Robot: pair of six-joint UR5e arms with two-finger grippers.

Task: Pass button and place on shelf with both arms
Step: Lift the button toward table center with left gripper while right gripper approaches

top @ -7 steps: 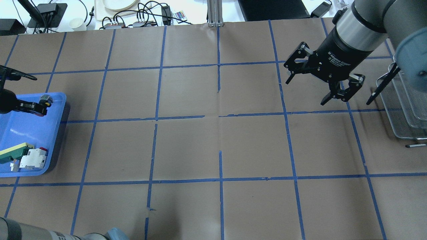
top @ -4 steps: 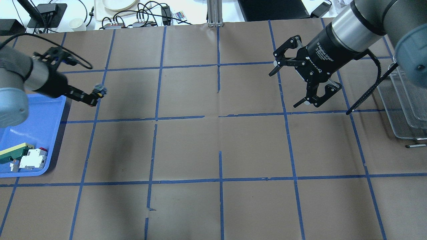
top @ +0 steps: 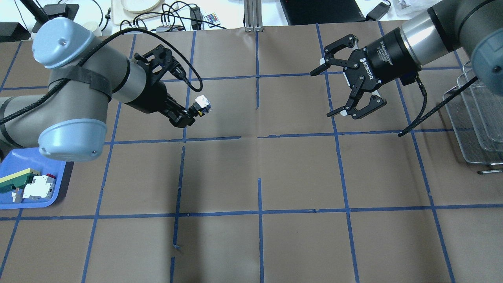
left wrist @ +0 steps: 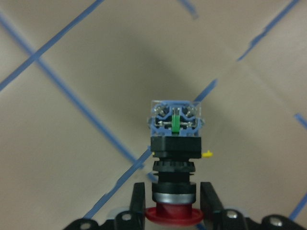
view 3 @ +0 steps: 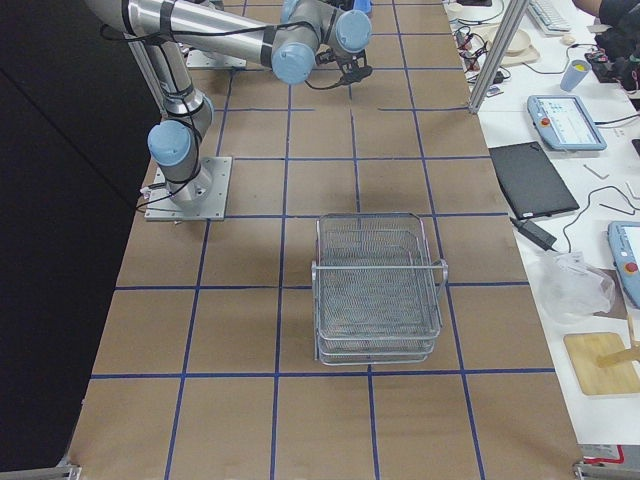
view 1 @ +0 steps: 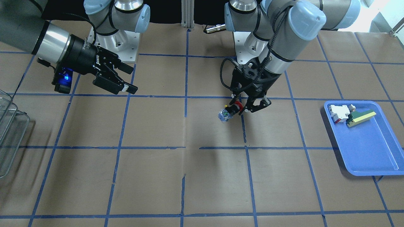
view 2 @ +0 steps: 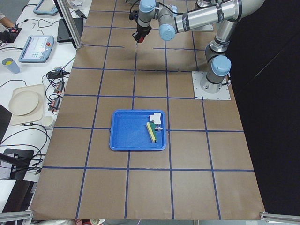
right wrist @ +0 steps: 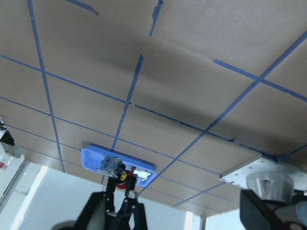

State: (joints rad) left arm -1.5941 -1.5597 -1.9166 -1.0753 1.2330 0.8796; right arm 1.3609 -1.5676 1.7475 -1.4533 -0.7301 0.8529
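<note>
My left gripper [top: 193, 114] is shut on the button [top: 202, 104] and holds it above the table, left of centre. It grips the red cap, and the black body and blue-green terminal block point toward the right arm. The left wrist view shows the button [left wrist: 175, 148] between the fingers [left wrist: 139, 201]. It also shows in the front-facing view [view 1: 225, 114]. My right gripper [top: 323, 93] is open and empty, above the table right of centre, jaws turned toward the button. The wire-mesh shelf [top: 477, 118] stands at the right edge.
A blue tray [top: 23, 200] at the left edge holds a white-and-red switch block [top: 38, 186] and a green-and-yellow wedge [top: 15, 179]. Brown paper with blue tape lines covers the table [top: 259, 169]. Cables and devices lie beyond the far edge.
My left gripper has carried the button from over the blue tray rightward toward the table's middle. My right gripper has moved left and turned toward it, still open.
</note>
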